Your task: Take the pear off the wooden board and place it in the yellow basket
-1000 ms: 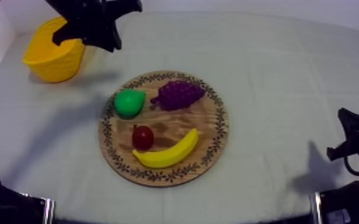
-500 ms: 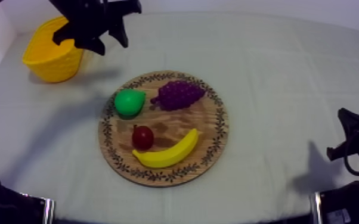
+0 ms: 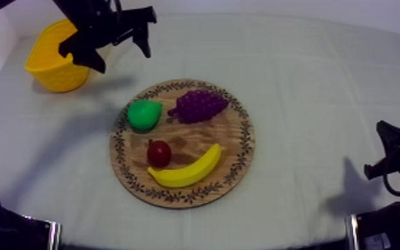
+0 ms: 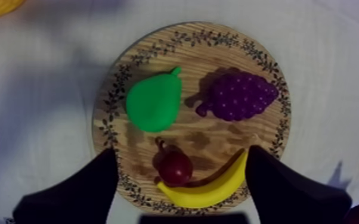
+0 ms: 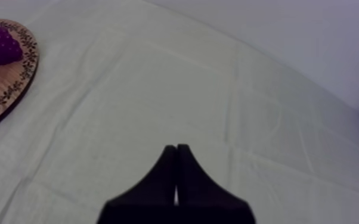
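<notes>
Pear (image 3: 143,114) lies on the board (image 3: 246,143), on the side nearest the basket (image 3: 50,70), just beside the grapes (image 3: 199,105). The small red fruit (image 3: 159,153) and the banana (image 3: 186,171) lie side by side on the board's near half. I see my left gripper (image 3: 124,60) hanging above the cloth (image 3: 322,80) between basket and board, fingers spread wide with nothing between them. The basket stands at the table's far left, apart from the board. My right gripper (image 5: 176,155) sits low at the right side over bare cloth, fingers pressed together in a wedge, gripping nothing.
</notes>
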Controlling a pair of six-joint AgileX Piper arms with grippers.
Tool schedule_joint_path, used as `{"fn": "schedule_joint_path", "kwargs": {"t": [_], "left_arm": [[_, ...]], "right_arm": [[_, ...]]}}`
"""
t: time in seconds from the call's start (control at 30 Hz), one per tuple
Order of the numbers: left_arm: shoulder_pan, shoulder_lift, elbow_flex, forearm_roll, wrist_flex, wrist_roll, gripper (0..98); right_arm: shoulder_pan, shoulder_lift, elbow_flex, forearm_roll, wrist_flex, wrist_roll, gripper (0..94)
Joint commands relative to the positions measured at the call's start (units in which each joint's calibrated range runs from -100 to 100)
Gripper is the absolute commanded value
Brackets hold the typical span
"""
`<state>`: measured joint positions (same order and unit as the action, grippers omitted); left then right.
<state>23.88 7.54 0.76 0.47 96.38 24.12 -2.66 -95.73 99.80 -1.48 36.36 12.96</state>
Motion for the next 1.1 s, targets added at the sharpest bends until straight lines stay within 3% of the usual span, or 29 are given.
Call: {"fn": "schedule_joint_path", "kwargs": {"t": [0.0,0.27,1.07], "left_arm": [[0.06,0.33,0.61,-0.14,-0.35,0.15,88.3],[-0.22,3.67,4.89,0.25,-4.55,-0.84,95.1],[-0.95,24.86,4.06,0.25,-12.79,-3.56,95.8]], "right_arm": [[-0.02,-0.03,-0.02,-0.01,0.02,0.0,0.4],[-0.02,-0.03,-0.02,-0.01,0.02,-0.01,0.4],[-0.02,-0.03,-0.02,-0.01,0.02,0.0,0.4]]}}
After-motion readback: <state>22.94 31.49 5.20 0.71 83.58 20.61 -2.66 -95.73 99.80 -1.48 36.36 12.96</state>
